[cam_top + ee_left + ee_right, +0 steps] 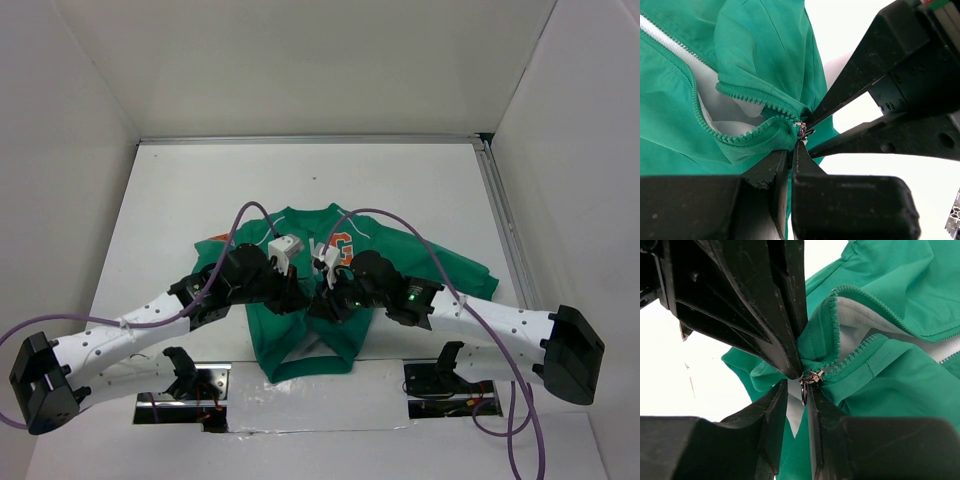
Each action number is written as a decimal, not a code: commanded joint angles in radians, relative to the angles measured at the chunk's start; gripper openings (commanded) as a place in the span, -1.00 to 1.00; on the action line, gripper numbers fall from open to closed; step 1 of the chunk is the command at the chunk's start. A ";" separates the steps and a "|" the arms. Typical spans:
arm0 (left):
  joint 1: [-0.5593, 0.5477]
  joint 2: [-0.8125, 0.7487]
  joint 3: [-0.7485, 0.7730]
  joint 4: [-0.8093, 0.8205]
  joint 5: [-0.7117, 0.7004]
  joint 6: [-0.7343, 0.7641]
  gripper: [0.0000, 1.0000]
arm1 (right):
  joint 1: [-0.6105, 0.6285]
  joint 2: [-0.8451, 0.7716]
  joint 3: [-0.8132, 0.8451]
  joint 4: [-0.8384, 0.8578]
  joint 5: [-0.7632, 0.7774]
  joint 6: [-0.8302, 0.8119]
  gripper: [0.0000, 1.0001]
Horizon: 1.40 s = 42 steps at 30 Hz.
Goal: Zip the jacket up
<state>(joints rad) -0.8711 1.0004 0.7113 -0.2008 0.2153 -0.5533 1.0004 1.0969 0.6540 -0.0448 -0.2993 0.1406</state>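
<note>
The green jacket [292, 345] lies on the white table [170, 220], collar away from me, with an orange "G" [343, 245] on the chest. Its front is open above the hem and shows grey lining [715, 100] between the zip teeth. Both grippers meet at the bottom of the zip. My left gripper [298, 297] [791, 156] is shut on the green hem just below the metal slider [803, 132]. My right gripper [322, 295] [797, 388] stands narrowly open, with the slider's pull ring [803, 389] hanging between its fingers, against the right one. The slider [813, 376] sits at the fingertips.
White walls close in the table on three sides. A metal rail [503, 225] runs along the right edge and another along the back [300, 139]. Black arm mounts [185, 368] [440, 372] and purple cables [440, 270] sit near the front edge.
</note>
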 commanded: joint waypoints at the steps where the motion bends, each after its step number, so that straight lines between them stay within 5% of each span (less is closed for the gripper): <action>1: -0.003 -0.036 0.033 0.064 0.032 0.007 -1.00 | -0.005 -0.017 0.003 0.094 0.032 0.007 -0.44; 8: -0.003 -0.033 0.028 0.066 0.044 0.010 -1.00 | -0.002 -0.045 -0.025 0.141 0.068 0.048 -0.63; 11: -0.003 -0.022 0.028 0.064 0.044 0.010 -1.00 | -0.002 -0.055 -0.030 0.148 0.074 0.060 -1.00; 26: -0.003 0.020 -0.006 0.041 0.010 0.004 -1.00 | -0.031 0.003 0.154 -0.159 -0.147 0.228 -1.00; 36: -0.006 -0.003 -0.056 0.034 0.047 -0.002 -1.00 | -0.264 -0.042 0.118 -0.086 -0.333 0.416 -1.00; 42: -0.029 0.039 -0.053 0.001 0.007 -0.025 -1.00 | -0.301 -0.005 0.110 0.006 -0.472 0.470 -1.00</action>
<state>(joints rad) -0.8825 1.0088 0.6884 -0.0811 0.2302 -0.5758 0.7273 1.1000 0.7383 -0.1940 -0.6785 0.5564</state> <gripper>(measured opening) 0.135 0.012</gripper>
